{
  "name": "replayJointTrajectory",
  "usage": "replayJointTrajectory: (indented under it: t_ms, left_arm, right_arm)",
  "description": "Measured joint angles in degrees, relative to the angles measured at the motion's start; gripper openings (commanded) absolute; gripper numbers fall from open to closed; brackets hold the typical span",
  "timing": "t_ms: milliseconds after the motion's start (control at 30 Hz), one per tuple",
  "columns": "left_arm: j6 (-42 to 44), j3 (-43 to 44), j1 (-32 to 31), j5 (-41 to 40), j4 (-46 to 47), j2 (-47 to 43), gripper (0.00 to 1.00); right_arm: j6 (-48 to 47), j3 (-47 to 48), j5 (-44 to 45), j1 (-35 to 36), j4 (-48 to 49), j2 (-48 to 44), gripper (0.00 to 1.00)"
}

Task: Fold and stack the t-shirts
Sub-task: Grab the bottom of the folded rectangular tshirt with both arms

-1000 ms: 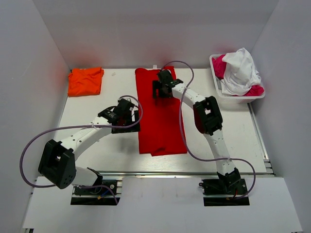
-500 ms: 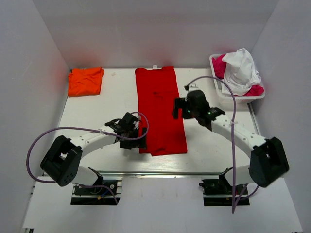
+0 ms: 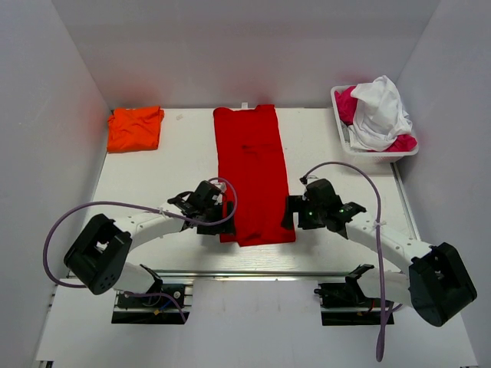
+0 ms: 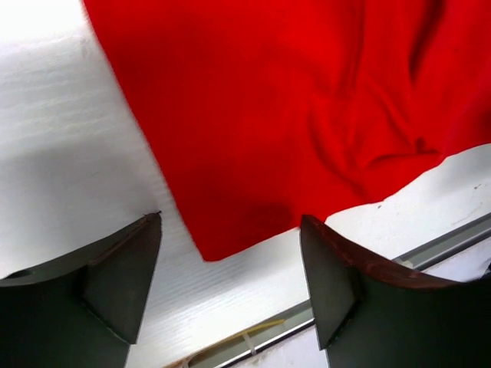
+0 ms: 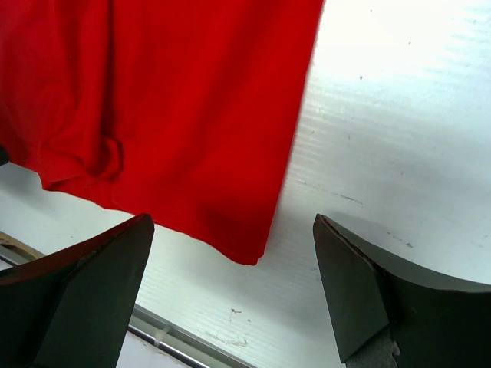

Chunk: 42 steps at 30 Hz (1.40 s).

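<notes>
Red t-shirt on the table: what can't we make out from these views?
- Top view: long folded red cloth t-shirt: no sleeves visible, and the layer count is hidden by its own top layer.
- Left wrist: the open left gripper frames only one near corner. The frame edges cut off the rest.
- Right wrist: the open right gripper shows the same for the other near corner.

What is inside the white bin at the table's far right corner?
The bin holds a white garment draped over pink cloth; anything beneath them is covered.
</notes>
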Motion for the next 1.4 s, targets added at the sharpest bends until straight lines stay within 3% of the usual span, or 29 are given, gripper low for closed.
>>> replayJointTrajectory:
  t_ms: [233,267,467,567,667,767,833,900,933,1200,1400]
  left_arm:
    - [-1.01,-2.25,-0.7,2.16,5.29,0.28,0.63]
    - [-1.14,-2.47,-0.81,2.78,5.81,0.37,0.55]
    - [-2.45,-3.41,-1.46,4.7,8.15,1.88,0.31]
    - [-3.1,-3.61,-1.73,5.2,8.74,2.56,0.29]
    - [-3.67,-3.65,-1.79,5.55,9.05,2.89,0.21]
    - [-3.82,-3.65,-1.81,5.86,9.09,3.13,0.17]
    - [-3.93,-3.65,-1.81,6.12,9.07,3.13,0.09]
    - [-3.98,-3.65,-1.84,6.34,9.03,3.08,0.0]
    - [-4.07,-3.65,-1.84,6.4,8.98,3.06,0.0]
    - [-1.81,-3.26,-2.03,7.43,5.7,2.05,0.0]
    - [-0.57,1.81,-1.68,7.23,0.31,2.03,0.0]
  right_arm:
    - [3.63,-3.85,-1.4,-0.15,2.45,-0.02,0.89]
    - [4.26,-4.44,-1.68,-0.2,2.89,-0.04,0.88]
    - [6.58,-8.0,-3.69,-0.63,6.88,-0.87,0.83]
    - [7.15,-8.44,-4.42,-0.7,8.48,-0.68,0.76]
    - [7.32,-8.63,-5.4,-0.81,9.79,0.52,0.53]
    - [7.78,-9.05,-6.82,-0.85,10.21,1.6,0.44]
    - [7.8,-9.16,-7.8,-0.85,9.99,1.62,0.35]
    - [7.74,-9.25,-8.76,-0.85,9.99,1.51,0.08]
    - [7.48,-9.4,-9.2,-0.87,10.19,1.33,0.0]
    - [6.78,-10.21,-12.13,-0.92,11.37,0.42,0.0]
    - [4.83,-7.78,-9.62,-0.92,10.47,-2.36,0.0]
